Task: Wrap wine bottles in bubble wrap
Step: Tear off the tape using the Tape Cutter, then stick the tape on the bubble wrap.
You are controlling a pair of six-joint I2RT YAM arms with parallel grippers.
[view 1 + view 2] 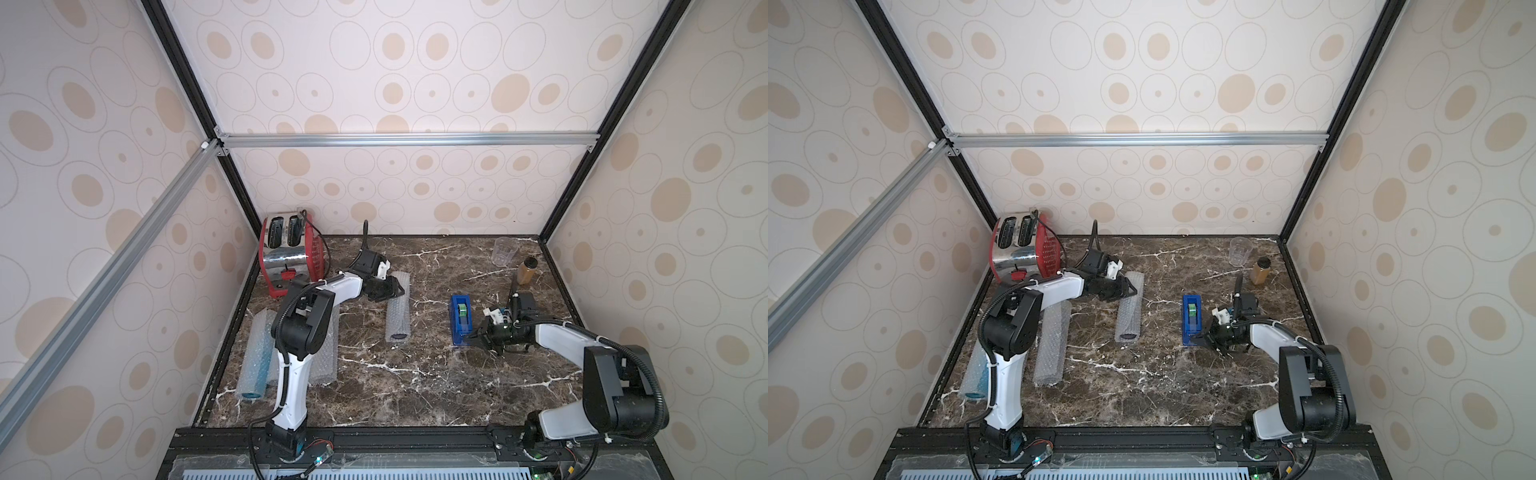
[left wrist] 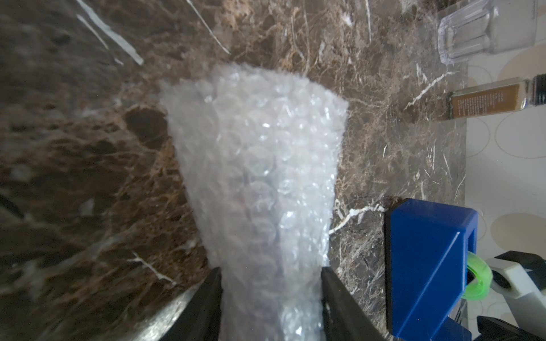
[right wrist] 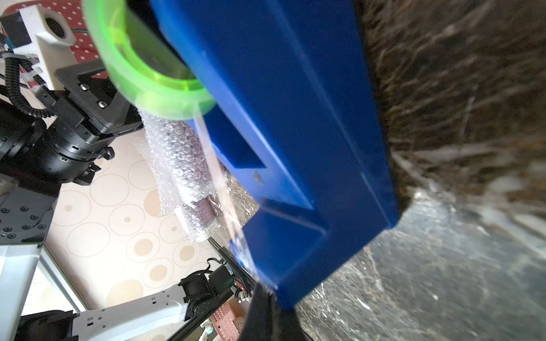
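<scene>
A bubble wrap (image 1: 398,309) roll lies on the marble table, a wine bottle's dark end (image 1: 400,336) showing at its near opening. My left gripper (image 1: 392,286) is part open around the roll's far end; in the left wrist view both fingers press the bubble wrap (image 2: 260,165). Two more wrapped rolls lie at the left, one holding a blue bottle (image 1: 255,365), the other (image 1: 1052,345) partly behind my left arm. My right gripper (image 1: 471,337) is shut at the near end of the blue tape dispenser (image 1: 460,318), pinching the clear tape strip (image 3: 224,189) drawn from the green roll (image 3: 141,88).
A red toaster (image 1: 291,253) stands at the back left corner. A clear plastic cup (image 1: 505,251) and an amber jar (image 1: 527,271) stand at the back right. Patterned walls close the table on three sides.
</scene>
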